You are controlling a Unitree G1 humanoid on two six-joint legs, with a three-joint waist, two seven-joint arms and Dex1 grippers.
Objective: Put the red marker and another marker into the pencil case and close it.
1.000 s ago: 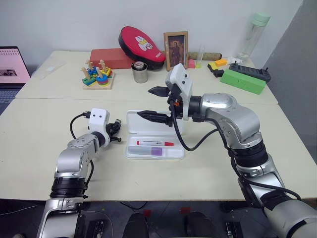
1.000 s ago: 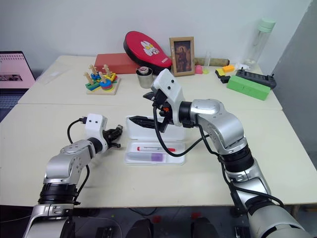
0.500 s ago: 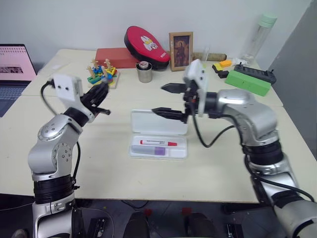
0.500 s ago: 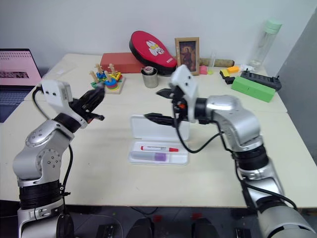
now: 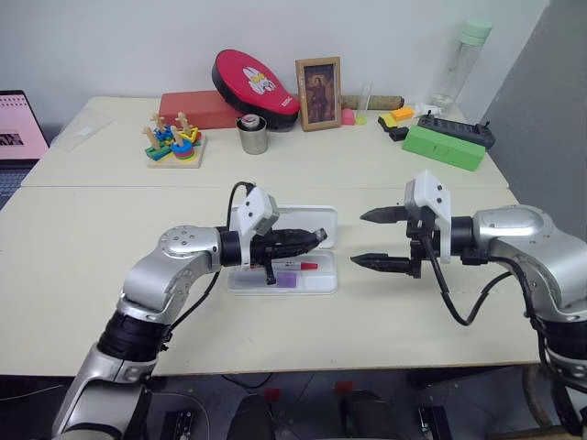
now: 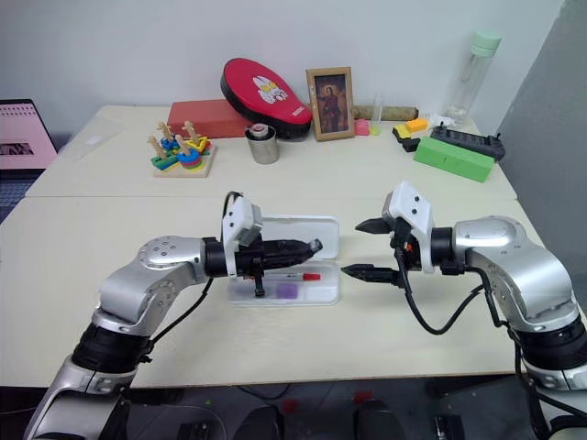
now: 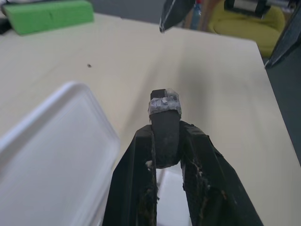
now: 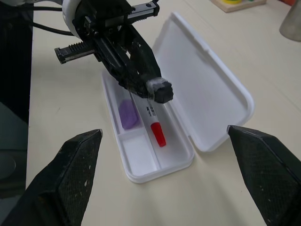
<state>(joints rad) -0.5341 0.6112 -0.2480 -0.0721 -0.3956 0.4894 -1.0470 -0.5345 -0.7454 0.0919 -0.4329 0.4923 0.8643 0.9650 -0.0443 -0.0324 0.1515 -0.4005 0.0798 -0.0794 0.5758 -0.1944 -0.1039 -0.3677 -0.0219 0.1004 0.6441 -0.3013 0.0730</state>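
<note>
**Both markers in, lid still up**

Nearest me on the table [image 5: 73, 275], the pencil case [image 5: 280, 275] lies open, its tray toward me and its lid [image 5: 312, 220] folded back flat on the far side. Inside the tray I can see the red marker [image 8: 154, 123] along the rear channel and the other marker, the lilac highlighter [image 8: 127, 114], in the front one.

My left pincer [image 5: 316, 237] has swung in from out at the left over the last second and now hangs clenched on a dark, tape-tipped piece just above the tray, pointing across toward the right. My right pincer [image 5: 381, 238] has pulled away from above the case and now sits off to the right of it, spread wide, grasping nothing.

I read that as loading not yet finished: what remains is this piece, then the closing. The clenched left tip looks placed to lower the piece into the tray.

Beyond, a metal cup [image 5: 251, 134], a picture frame [image 5: 317, 81] and a green box [image 5: 444, 147] stand untouched.
</note>
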